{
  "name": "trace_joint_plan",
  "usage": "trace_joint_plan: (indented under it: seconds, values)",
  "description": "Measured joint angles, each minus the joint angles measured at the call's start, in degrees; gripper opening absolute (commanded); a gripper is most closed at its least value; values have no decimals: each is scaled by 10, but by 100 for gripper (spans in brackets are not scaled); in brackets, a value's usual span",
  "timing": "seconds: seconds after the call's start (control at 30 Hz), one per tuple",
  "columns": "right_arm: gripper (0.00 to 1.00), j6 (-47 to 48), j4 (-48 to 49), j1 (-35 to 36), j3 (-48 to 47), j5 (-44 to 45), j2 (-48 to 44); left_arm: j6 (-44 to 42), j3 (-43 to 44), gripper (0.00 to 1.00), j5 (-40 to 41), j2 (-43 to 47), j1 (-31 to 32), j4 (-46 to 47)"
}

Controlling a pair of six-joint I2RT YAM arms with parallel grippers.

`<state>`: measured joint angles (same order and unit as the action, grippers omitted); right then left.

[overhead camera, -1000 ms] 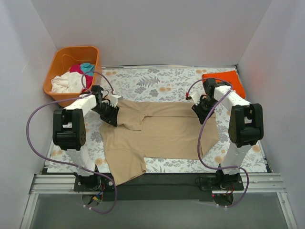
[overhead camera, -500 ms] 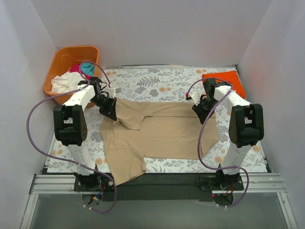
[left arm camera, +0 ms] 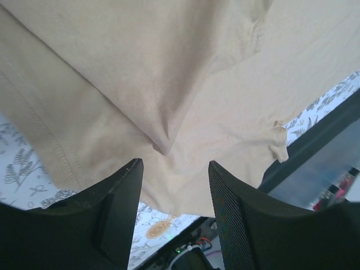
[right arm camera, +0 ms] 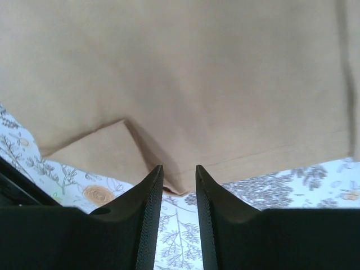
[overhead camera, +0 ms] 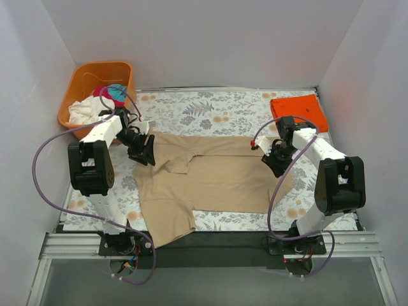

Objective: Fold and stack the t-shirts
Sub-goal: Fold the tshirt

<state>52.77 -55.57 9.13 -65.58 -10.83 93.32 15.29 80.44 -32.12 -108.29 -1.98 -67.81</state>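
Since a second ago the right arm (overhead camera: 331, 185) has swung outward and drawn back, carrying the right tool (right arm camera: 177, 167) from the tan shirt's (overhead camera: 217, 182) far right corner to a nearer spot along its right hem. The left tool (left arm camera: 174, 163) has risen a little and opened wider at the shirt's far left sleeve.

The tan shirt lies spread on the floral table (overhead camera: 210, 111) between the two arms. Its far left sleeve is folded in onto the body, and its near left sleeve reaches the dark front edge.

In the left wrist view the fingers (left arm camera: 121, 202) stand wide apart with nothing between them, and a creased point of cloth lies just beyond the tips. In the right wrist view the fingers (right arm camera: 147, 214) are drawn close with a slim gap, and the hem's edge dips into that gap. Whether the hem is pinched I cannot tell.

A folded orange shirt (overhead camera: 298, 107) lies beyond the tan shirt's far right corner, apart from it. An orange basket (overhead camera: 73, 86) stands beyond the far left corner and holds a white shirt (overhead camera: 83, 113), a magenta shirt (overhead camera: 102, 94) and a teal shirt (overhead camera: 118, 95). The purple right cable (overhead camera: 269, 191) loops over the tan shirt's right part, and the left cable (overhead camera: 35, 169) curves out past its left side from the left arm (overhead camera: 89, 169).
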Motion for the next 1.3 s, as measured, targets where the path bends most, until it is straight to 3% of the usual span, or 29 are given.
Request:
trace_joint_plan:
  seconds: [0.23,0.47,0.67,0.97,1.03,1.17,1.3]
  values:
    - [32,-6,19,3,50,33,23,6,9,46,18,26,29,64]
    - [33,-101,60,4,-125,29,132,77,23,42,57,2,113,182]
    - [31,-148,93,11,-203,36,190,129,48,40,104,-80,114,253]
    - [31,-183,67,23,-270,71,284,160,63,39,125,-111,89,269]
    - [32,-190,50,25,-304,77,304,160,88,43,121,-126,82,263]
    - [38,-194,57,27,-349,75,330,148,166,48,103,-172,72,249]
    - [48,-174,75,27,-324,56,304,120,240,50,76,-204,69,225]
